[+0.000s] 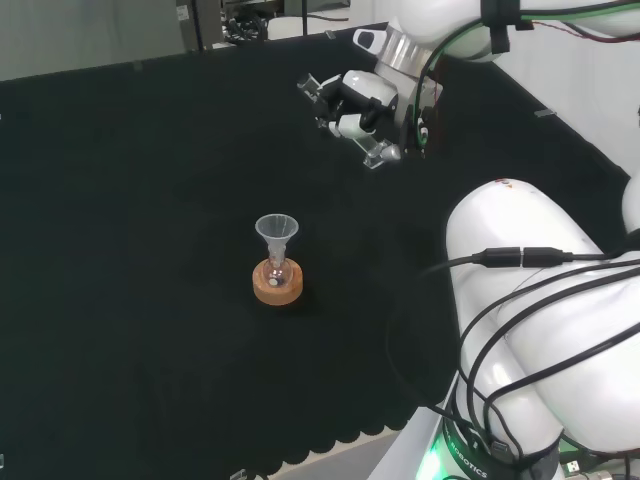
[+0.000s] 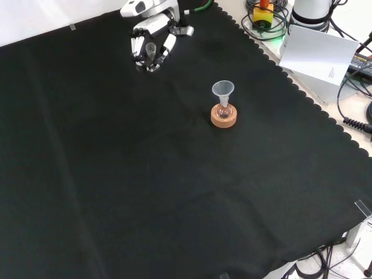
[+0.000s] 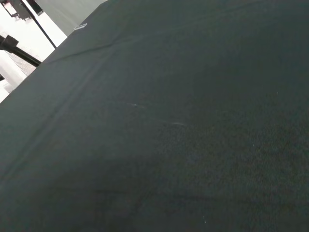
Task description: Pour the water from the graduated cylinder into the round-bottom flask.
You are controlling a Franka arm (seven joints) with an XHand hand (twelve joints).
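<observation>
A small round-bottom flask [image 1: 277,270] sits in a cork ring [image 1: 277,287] near the middle of the cloth, with a clear funnel [image 1: 276,230] in its neck. The front view has the same flask [image 2: 224,110], ring [image 2: 224,120] and funnel [image 2: 222,89]. My hand [image 1: 358,103] hovers above the cloth, behind and to the right of the flask in the head view, well apart from it. Its fingers are curled round a clear graduated cylinder [image 1: 378,152], which lies tilted far over. In the front view the hand [image 2: 152,36] is at the top with the cylinder [image 2: 150,49] between its fingers. I cannot tell whether the cylinder holds water.
The arm's white links [image 1: 530,300] with black cables fill the head view's right side. The cloth's scalloped edge [image 2: 302,93] runs down the front view's right, with a white sheet [image 2: 322,55] and cables beyond it. The wrist view looks onto bare black cloth [image 3: 183,135].
</observation>
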